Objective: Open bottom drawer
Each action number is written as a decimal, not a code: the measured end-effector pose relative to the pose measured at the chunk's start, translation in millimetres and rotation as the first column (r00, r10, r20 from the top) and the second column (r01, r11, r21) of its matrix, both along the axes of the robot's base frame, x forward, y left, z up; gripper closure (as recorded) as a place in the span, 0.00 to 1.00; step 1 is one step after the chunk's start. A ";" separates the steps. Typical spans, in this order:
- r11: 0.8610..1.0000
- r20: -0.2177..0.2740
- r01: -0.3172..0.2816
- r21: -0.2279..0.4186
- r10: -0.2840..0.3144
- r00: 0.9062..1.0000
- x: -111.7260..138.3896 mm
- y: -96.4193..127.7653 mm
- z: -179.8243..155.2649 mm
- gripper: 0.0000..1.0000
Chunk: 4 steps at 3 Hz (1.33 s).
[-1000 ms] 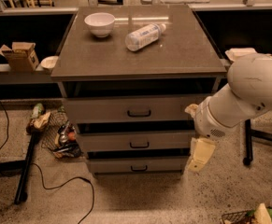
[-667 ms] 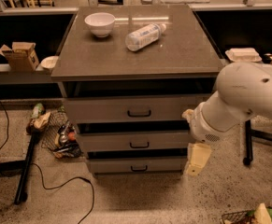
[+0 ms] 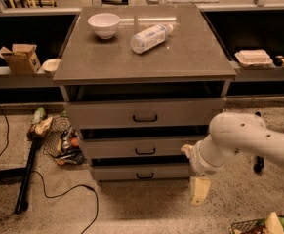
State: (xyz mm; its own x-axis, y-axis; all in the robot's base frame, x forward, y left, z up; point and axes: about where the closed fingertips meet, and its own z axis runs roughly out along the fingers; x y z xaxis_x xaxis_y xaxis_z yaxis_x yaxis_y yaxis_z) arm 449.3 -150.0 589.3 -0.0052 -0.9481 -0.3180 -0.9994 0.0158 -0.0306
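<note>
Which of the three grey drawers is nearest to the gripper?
The bottom drawer, the narrowest and lowest front. The gripper hangs just off its right end, lower than the middle drawer and the top drawer.

So the white arm (image 3: pixel 258 140) is coming in from about 3 o'clock and bending at the wrist (image 3: pixel 206 159), just right of centre. The gripper (image 3: pixel 200 190) is hanging below it, pointing toward 6 o'clock, sitting around 5 o'clock in the shot.
</note>
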 end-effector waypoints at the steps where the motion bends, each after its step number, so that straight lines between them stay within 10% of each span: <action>1: 0.996 0.020 -0.033 0.084 0.031 0.999 6.2 5.9 -62.9 0.00; 2: 0.977 0.045 -0.061 0.203 0.053 0.998 7.1 26.0 -137.5 0.00; 4: 0.973 0.043 -0.074 0.217 0.066 0.997 17.1 20.9 -148.1 0.00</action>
